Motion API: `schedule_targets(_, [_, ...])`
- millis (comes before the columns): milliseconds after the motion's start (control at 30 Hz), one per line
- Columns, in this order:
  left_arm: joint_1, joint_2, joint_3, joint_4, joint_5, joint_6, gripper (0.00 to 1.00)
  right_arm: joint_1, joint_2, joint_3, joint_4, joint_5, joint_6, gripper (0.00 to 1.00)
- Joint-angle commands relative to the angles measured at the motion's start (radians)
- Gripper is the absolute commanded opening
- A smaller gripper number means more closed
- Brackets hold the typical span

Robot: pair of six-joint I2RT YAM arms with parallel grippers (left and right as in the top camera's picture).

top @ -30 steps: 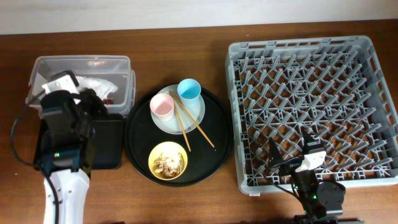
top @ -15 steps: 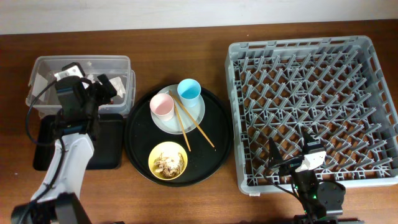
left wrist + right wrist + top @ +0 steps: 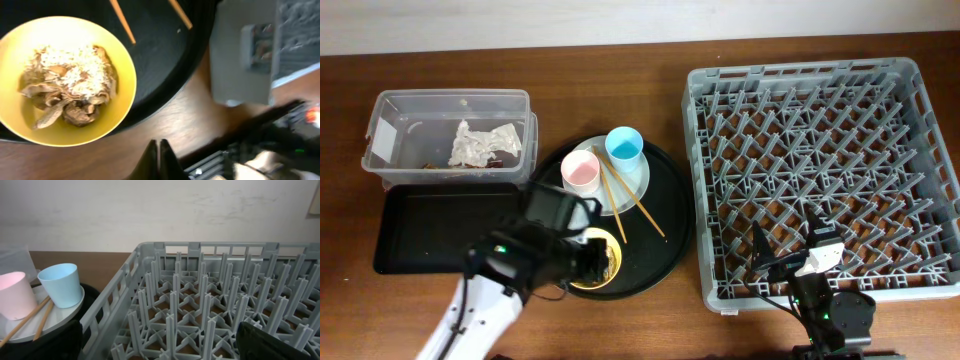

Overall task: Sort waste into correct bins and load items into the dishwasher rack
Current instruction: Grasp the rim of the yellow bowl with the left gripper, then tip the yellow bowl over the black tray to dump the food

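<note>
My left gripper hangs over the yellow bowl, its jaws shut and empty; in the left wrist view the fingertips are just past the bowl's front rim. Beige food scraps fill the bowl. The white napkin lies in the clear tub. The shallow black tray sits in front of the tub. The pink cup, blue cup and chopsticks rest on the pale plate. My right gripper is open over the grey rack's front edge.
The plate and bowl sit on a large round black tray between the bins and the rack. In the right wrist view the rack's pegs fill the space between my open fingers, with the blue cup and pink cup at left.
My left arm has swung from over the clear tub down and right to the yellow bowl. The napkin now lies uncovered in the tub. The right arm has not moved.
</note>
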Motion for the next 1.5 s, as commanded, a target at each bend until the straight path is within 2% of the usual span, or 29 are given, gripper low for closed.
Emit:
schedule_targets(0, [-0.148, -0.003, -0.004, -0.001, -0.256, -0.078, 0.13, -0.005, -0.007, -0.007, -0.003, -0.005, 0.005, 0.98])
schedule_targets(100, [-0.286, 0.012, -0.006, 0.006, -0.48, -0.161, 0.3, -0.005, -0.007, -0.007, -0.003, -0.005, 0.005, 0.98])
schedule_targets(133, [-0.307, 0.026, -0.007, 0.016, -0.505, -0.16, 0.38, -0.005, -0.007, -0.007, -0.003, -0.005, 0.005, 0.98])
schedule_targets(267, [-0.353, 0.149, -0.007, 0.097, -0.505, -0.16, 0.38, -0.006, -0.007, -0.007, -0.003, -0.005, 0.005, 0.98])
schedule_targets(367, [-0.359, 0.256, -0.007, 0.123, -0.508, -0.16, 0.37, -0.005, -0.007, -0.007, -0.003, -0.005, 0.005, 0.98])
schedule_targets(433, [-0.359, 0.319, -0.007, 0.147, -0.508, -0.16, 0.27, -0.006, -0.007, -0.007, -0.003, -0.005, 0.005, 0.98])
schedule_targets(633, [-0.359, 0.423, -0.007, 0.201, -0.53, -0.159, 0.26, -0.006, -0.007, -0.007, -0.003, -0.005, 0.005, 0.98])
schedule_targets(767, [-0.359, 0.468, -0.023, 0.242, -0.531, -0.159, 0.21, -0.005, -0.007, -0.007, -0.003, -0.005, 0.005, 0.98])
schedule_targets(833, [-0.359, 0.473, -0.025, 0.244, -0.531, -0.159, 0.11, -0.006, -0.007, -0.007, -0.003, -0.005, 0.005, 0.98])
schedule_targets(967, [-0.357, 0.473, -0.024, 0.243, -0.531, -0.159, 0.03, -0.006, -0.007, -0.007, -0.003, -0.005, 0.005, 0.98])
schedule_targets(1000, [-0.357, 0.471, -0.01, 0.226, -0.552, -0.158, 0.0, -0.005, -0.007, -0.007, -0.003, -0.005, 0.005, 0.98])
schedule_targets(1100, [-0.356, 0.427, 0.087, 0.084, -0.639, -0.128, 0.0, -0.005, -0.007, -0.007, -0.003, -0.005, 0.005, 0.98])
schedule_targets(1200, [-0.349, 0.342, 0.212, -0.021, -0.626, -0.089, 0.0, -0.005, -0.007, -0.007, -0.003, -0.005, 0.005, 0.98])
schedule_targets(1333, [-0.139, 0.24, 0.288, -0.118, -0.447, 0.064, 0.0, -0.006, -0.007, -0.007, -0.003, -0.005, 0.005, 0.98])
schedule_targets(1400, [0.033, 0.225, 0.288, -0.121, -0.303, 0.152, 0.0, -0.005, -0.007, -0.007, -0.003, -0.005, 0.005, 0.98])
schedule_targets(1467, [0.259, 0.225, 0.288, -0.117, -0.131, 0.252, 0.0, -0.005, -0.007, -0.007, -0.003, -0.005, 0.005, 0.98])
